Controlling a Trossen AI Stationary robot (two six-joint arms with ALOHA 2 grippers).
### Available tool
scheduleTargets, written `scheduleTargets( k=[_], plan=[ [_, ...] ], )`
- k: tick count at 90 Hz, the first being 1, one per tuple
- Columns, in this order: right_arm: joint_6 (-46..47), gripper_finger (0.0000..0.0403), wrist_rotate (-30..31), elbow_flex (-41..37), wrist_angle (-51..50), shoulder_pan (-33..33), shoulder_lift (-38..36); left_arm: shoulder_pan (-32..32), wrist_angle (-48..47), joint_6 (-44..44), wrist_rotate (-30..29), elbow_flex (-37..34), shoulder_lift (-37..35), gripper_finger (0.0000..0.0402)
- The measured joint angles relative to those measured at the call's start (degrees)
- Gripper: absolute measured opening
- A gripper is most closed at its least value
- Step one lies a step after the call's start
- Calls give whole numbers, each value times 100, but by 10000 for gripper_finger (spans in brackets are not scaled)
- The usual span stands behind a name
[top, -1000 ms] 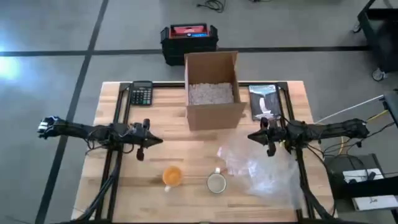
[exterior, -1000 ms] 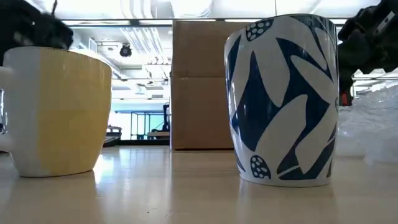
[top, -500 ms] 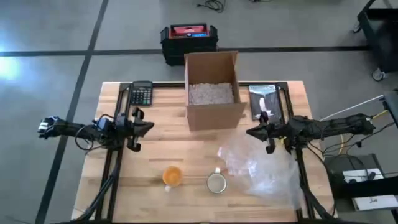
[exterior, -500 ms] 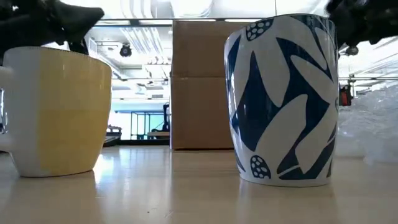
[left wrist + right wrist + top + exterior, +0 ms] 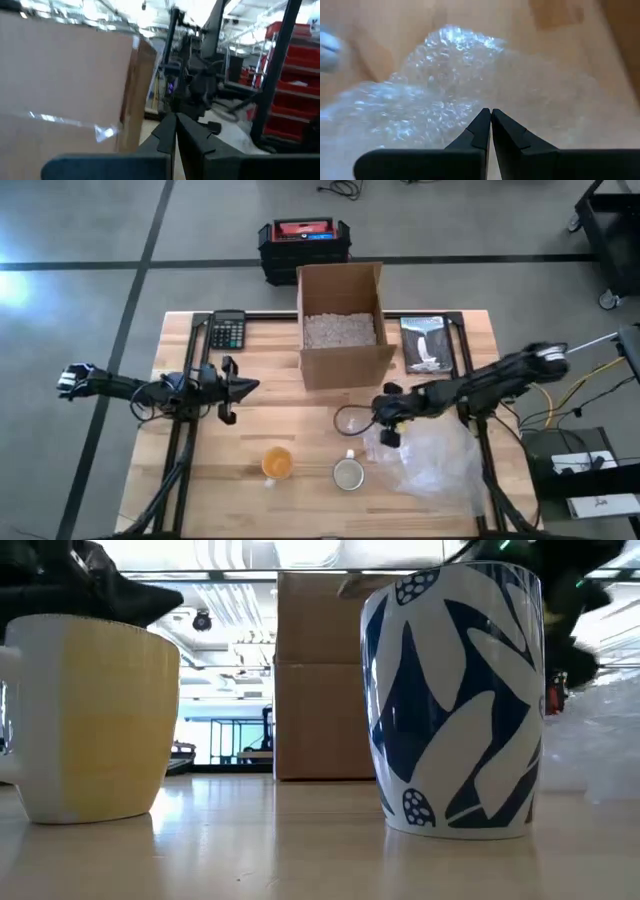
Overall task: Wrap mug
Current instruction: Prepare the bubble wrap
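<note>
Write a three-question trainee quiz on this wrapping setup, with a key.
1. True or false: the right end effector has its fingers shut.
2. Which mug stands nearer the bubble wrap: A) the orange mug, B) the blue-and-white mug?
3. Fill in: the calculator lies on the table's far ____ corner in the high view.

Key: 1 true, the right wrist view shows the fingertips meeting above the wrap. 2 B. 3 left.

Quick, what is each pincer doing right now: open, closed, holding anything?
Left pincer: closed, holding nothing, beside the cardboard box.
Right pincer: closed, empty, aimed at the bubble wrap.
</note>
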Motion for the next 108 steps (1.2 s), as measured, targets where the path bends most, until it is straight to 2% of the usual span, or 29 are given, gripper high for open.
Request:
scheduleTargets(
  k=[11, 29, 44, 55, 71, 81, 96, 108],
  plan=[
    [-530, 2, 84, 584, 50, 1, 924, -21, -70, -309, 186, 0, 345, 0],
    [-2076, 2, 341, 1963, 95, -169, 2035, -39, -295, -404, 225, 229, 1093, 0],
    [-3111, 2, 332, 3251, 139, -391, 2608, -39, -563, -391, 225, 634, 1829, 0],
    [-3426, 2, 265, 4051, 31, -479, 2855, -39, -578, -389, 260, 928, 2372, 0],
    [-3570, 2, 145, 4648, -484, -370, 2588, -49, -1025, -404, 429, 1522, 3058, 0],
    [-3382, 2, 132, 4625, -1318, -271, 2208, -63, -1884, -404, 467, 2034, 3264, 0],
    [-2616, 2, 34, 4315, -2495, 2, 1478, -63, -3507, -376, 472, 2952, 3385, 0],
    [-1818, 2, -217, 3442, -2589, 239, 928, -74, -3790, -367, 474, 3368, 3516, 0]
  ],
)
